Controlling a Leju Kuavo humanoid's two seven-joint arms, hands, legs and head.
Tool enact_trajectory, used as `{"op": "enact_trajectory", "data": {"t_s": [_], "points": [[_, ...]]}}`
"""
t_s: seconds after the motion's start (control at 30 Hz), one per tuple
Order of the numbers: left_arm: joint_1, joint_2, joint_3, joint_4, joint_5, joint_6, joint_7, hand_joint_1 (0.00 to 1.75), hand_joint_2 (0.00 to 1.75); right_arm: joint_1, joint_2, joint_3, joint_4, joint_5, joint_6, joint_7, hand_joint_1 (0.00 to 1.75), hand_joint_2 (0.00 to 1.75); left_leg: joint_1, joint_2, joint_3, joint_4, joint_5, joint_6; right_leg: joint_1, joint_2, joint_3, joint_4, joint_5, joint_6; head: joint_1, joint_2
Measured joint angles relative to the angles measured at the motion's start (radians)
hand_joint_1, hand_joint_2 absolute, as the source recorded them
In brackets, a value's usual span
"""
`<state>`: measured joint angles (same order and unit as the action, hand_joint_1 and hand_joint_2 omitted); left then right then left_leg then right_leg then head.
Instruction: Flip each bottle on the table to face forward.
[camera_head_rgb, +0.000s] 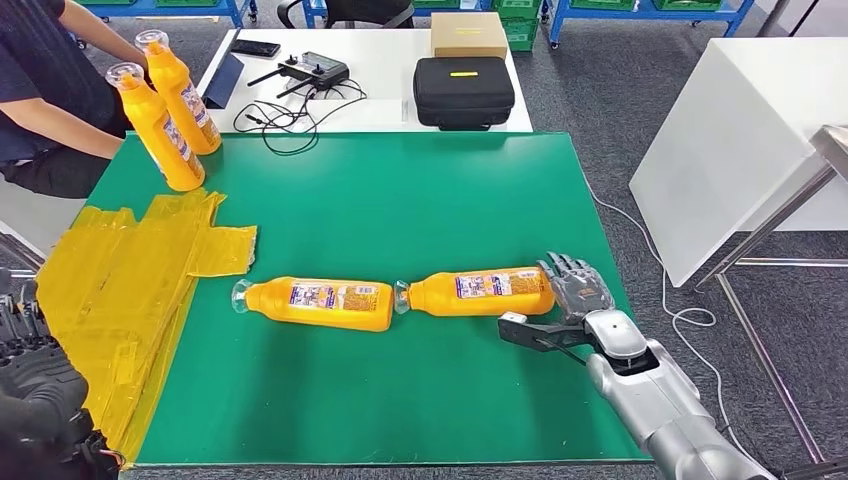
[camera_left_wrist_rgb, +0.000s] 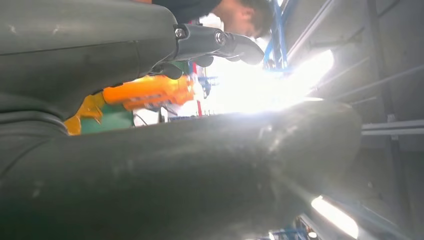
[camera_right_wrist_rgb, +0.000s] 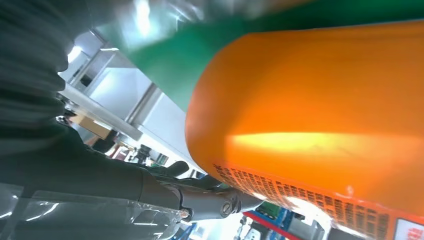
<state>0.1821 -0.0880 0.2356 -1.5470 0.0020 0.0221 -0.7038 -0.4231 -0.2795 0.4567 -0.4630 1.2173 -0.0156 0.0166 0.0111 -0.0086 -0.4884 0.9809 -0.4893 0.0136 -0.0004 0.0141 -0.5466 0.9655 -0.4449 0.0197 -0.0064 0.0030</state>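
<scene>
Orange plastic, smooth and glossy — that is what the right hand (camera_head_rgb: 575, 285) meets at the base of the nearer lying bottle (camera_head_rgb: 480, 292), close to the right edge of the counter (camera_head_rgb: 400, 210). Its fingers lie against the bottle's flat bottom end with the thumb stretched out below and apart; the right wrist view shows the bottle's body close against the hand but no closed grip, so I judge the hand spread and merely touching, not holding. The left hand (camera_left_wrist_rgb: 220, 45) sits high by the near left corner, its fingers apart with nothing in them.

Base to cap with the first bottle lies a second lying bottle (camera_head_rgb: 315, 302), toward the middle of the near half, label up. Both look like filled squeeze bottles: fairly rigid walls, some weight, a round slick body that will roll or slide under a sideways push. The best hold is likely around the broad body near the label, thumb opposed to fingers, rather than at the tapered neck.

Along the left edge lies crumpled yellow film (camera_head_rgb: 120, 290). At the far left corner stand two upright bottles (camera_head_rgb: 165, 105) — a person (camera_head_rgb: 50, 90) sits just beside them.
</scene>
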Motion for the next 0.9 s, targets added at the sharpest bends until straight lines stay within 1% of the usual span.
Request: {"op": "enact_trajectory", "data": {"t_s": [0.03, 0.07, 0.13, 0.17, 0.2, 0.37, 0.4, 0.5, 0.53, 0.63, 0.8, 0.9], "points": [[-0.002, 0.001, -0.004, 0.002, 0.000, 0.000, 0.000, 0.00, 0.00, 0.006, -0.004, -0.005, -0.005, 0.000, 0.000, 0.000, 0.05, 1.75, 0.000, 0.000, 0.002, 0.000, 0.000, 0.000, 0.000, 0.000, 0.001, -0.001, 0.000, 0.000, 0.000, 0.000], [-0.004, 0.002, -0.008, 0.004, 0.001, 0.000, 0.000, 0.00, 0.00, 0.011, -0.009, -0.011, -0.011, 0.000, 0.000, -0.001, 0.45, 1.75, 0.000, 0.000, 0.003, 0.000, 0.000, 0.000, 0.000, 0.000, 0.002, -0.001, 0.000, 0.001, 0.000, 0.000], [-0.008, 0.004, -0.014, 0.008, 0.005, 0.000, 0.000, 0.00, 0.00, 0.022, -0.015, -0.018, -0.020, 0.000, 0.001, -0.005, 1.32, 1.75, 0.000, 0.000, 0.004, 0.000, -0.001, 0.001, 0.000, 0.000, 0.004, -0.002, -0.001, 0.001, 0.000, 0.000], [-0.011, 0.007, -0.017, 0.010, 0.007, 0.000, 0.000, 0.00, 0.00, 0.029, -0.018, -0.023, -0.026, -0.002, 0.001, -0.009, 1.71, 1.75, 0.000, 0.000, 0.004, 0.000, -0.001, 0.001, 0.000, 0.000, 0.005, -0.002, -0.001, 0.001, 0.000, 0.000], [-0.014, 0.010, -0.019, 0.014, 0.009, 0.000, 0.000, 0.00, 0.00, 0.036, -0.020, -0.028, -0.031, -0.003, 0.002, -0.015, 1.75, 1.75, 0.000, 0.000, 0.004, 0.000, -0.001, 0.001, 0.000, 0.000, 0.005, -0.003, -0.001, 0.001, 0.000, 0.000], [-0.034, 0.034, -0.033, 0.036, 0.027, 0.000, 0.000, 0.00, 0.00, 0.068, -0.027, -0.063, -0.050, -0.013, 0.005, -0.058, 1.75, 1.75, 0.000, 0.002, 0.004, 0.000, -0.003, 0.003, 0.000, 0.003, 0.007, -0.004, -0.001, 0.001, 0.000, 0.000], [-0.035, 0.039, -0.034, 0.039, 0.030, 0.000, 0.000, 0.00, 0.00, 0.072, -0.028, -0.069, -0.051, -0.014, 0.005, -0.068, 1.66, 1.75, 0.000, 0.004, 0.004, 0.000, -0.003, 0.003, 0.000, 0.005, 0.009, -0.004, -0.001, 0.002, 0.000, 0.000], [-0.040, 0.051, -0.039, 0.045, 0.037, -0.002, 0.000, 0.00, 0.00, 0.084, -0.032, -0.084, -0.051, -0.015, 0.017, -0.092, 0.35, 1.75, 0.000, 0.007, 0.004, 0.000, -0.003, 0.003, 0.000, 0.009, 0.014, -0.004, 0.000, 0.002, 0.000, 0.000], [-0.041, 0.054, -0.040, 0.046, 0.039, -0.004, 0.000, 0.00, 0.00, 0.089, -0.033, -0.087, -0.052, -0.014, 0.021, -0.097, 0.00, 1.31, 0.000, 0.007, 0.004, 0.000, -0.003, 0.003, 0.000, 0.009, 0.014, -0.004, 0.000, 0.002, 0.000, 0.000], [-0.045, 0.062, -0.042, 0.050, 0.045, -0.009, 0.000, 0.00, 0.00, 0.097, -0.031, -0.092, -0.053, -0.008, 0.022, -0.100, 0.00, 0.00, 0.001, 0.006, 0.003, 0.000, -0.003, 0.003, 0.001, 0.009, 0.013, -0.004, 0.000, 0.002, -0.002, 0.000], [-0.048, 0.069, -0.041, 0.052, 0.044, -0.021, 0.000, 0.00, 0.00, 0.097, -0.023, -0.108, -0.053, -0.009, 0.009, -0.099, 0.00, 0.00, 0.002, 0.006, 0.002, 0.000, -0.003, 0.003, 0.002, 0.009, 0.013, -0.004, 0.000, 0.002, -0.003, 0.000], [-0.047, 0.069, -0.041, 0.053, 0.040, -0.022, 0.000, 0.00, 0.00, 0.101, -0.005, -0.116, -0.056, -0.004, -0.009, -0.098, 0.00, 0.00, 0.002, 0.008, 0.001, 0.000, -0.003, 0.003, 0.002, 0.010, 0.013, -0.004, 0.000, 0.002, -0.003, 0.000]]}}
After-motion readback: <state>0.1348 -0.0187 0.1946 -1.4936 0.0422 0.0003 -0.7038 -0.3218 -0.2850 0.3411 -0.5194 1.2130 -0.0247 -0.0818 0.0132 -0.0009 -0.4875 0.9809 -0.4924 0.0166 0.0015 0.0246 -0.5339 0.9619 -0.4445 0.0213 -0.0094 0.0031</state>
